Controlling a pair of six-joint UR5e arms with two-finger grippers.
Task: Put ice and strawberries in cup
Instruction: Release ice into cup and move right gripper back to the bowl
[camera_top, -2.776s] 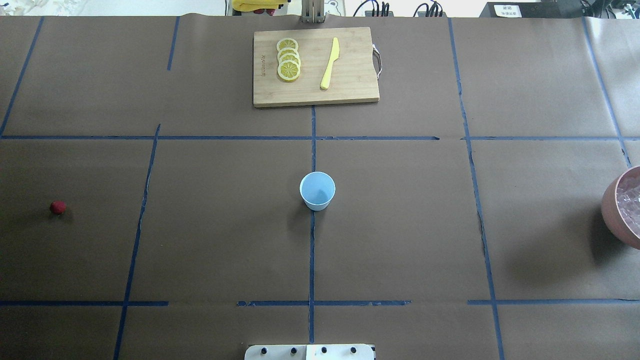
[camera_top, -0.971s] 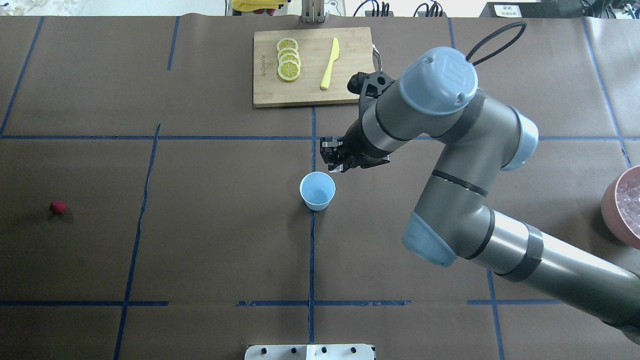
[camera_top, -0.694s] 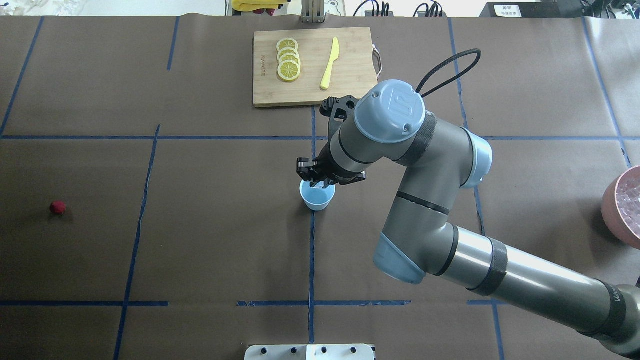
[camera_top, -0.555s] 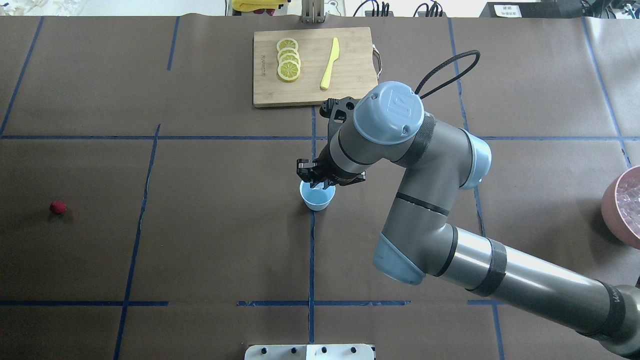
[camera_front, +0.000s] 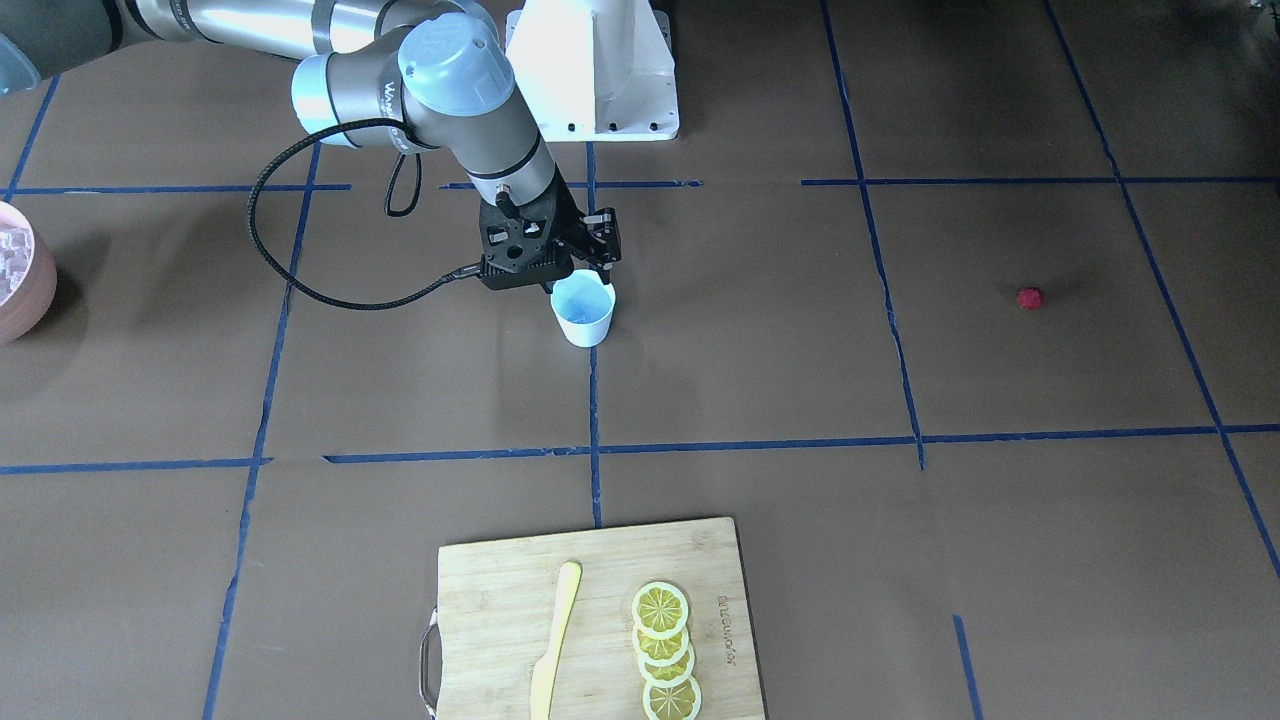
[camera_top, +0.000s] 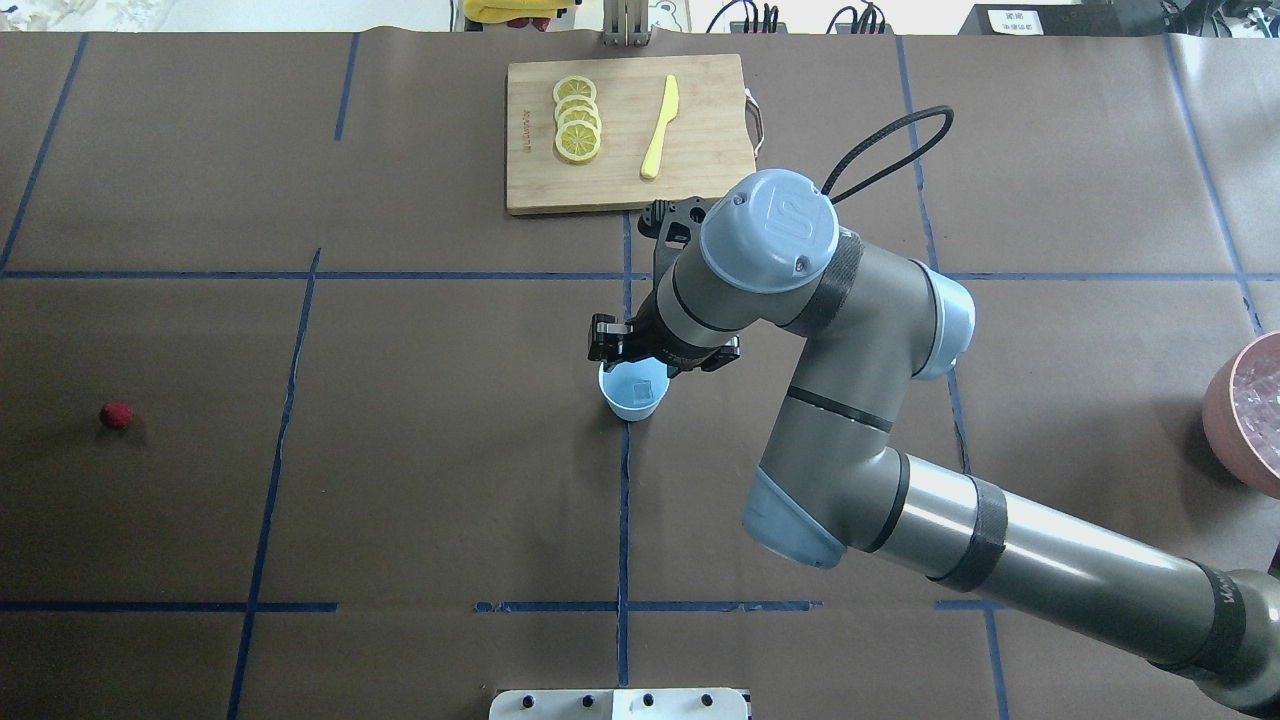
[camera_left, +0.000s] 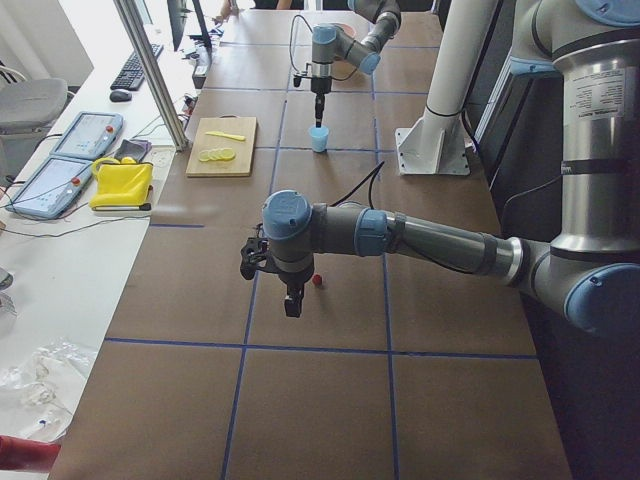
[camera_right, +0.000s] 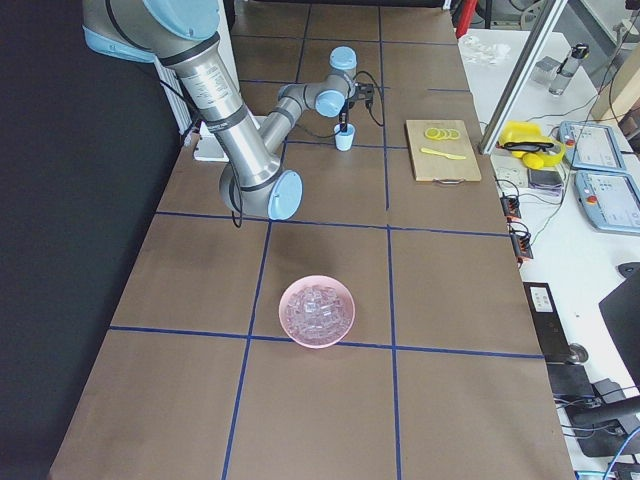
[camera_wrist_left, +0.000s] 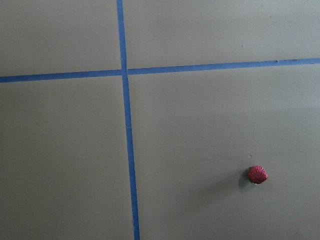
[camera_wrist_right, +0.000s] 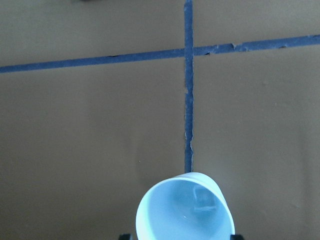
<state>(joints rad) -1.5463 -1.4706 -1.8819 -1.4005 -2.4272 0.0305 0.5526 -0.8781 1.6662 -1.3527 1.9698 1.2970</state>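
Note:
The white cup (camera_top: 633, 395) with a pale blue inside stands at the table's middle. One clear ice cube (camera_top: 643, 385) lies in it, also seen in the right wrist view (camera_wrist_right: 202, 199). My right gripper (camera_top: 630, 358) hangs just above the cup's far rim (camera_front: 583, 300), open and empty, its fingertips (camera_wrist_right: 125, 236) wide apart. More ice (camera_right: 318, 308) fills the pink bowl (camera_top: 1250, 415). The red strawberry (camera_top: 116, 415) lies alone at the far left. My left gripper (camera_left: 290, 300) shows only in the exterior left view, close to the strawberry (camera_left: 317, 281); I cannot tell if it is open.
A wooden cutting board (camera_top: 700, 170) at the back middle holds several lemon slices (camera_top: 577, 120) and a yellow knife (camera_top: 660, 128). The right arm's elbow (camera_top: 790, 500) and forearm span the right half. Blue tape lines cross the brown table cover.
My right arm came in from the right carrying an ice cube, moved over the cup and opened. The cube now lies in the cup.

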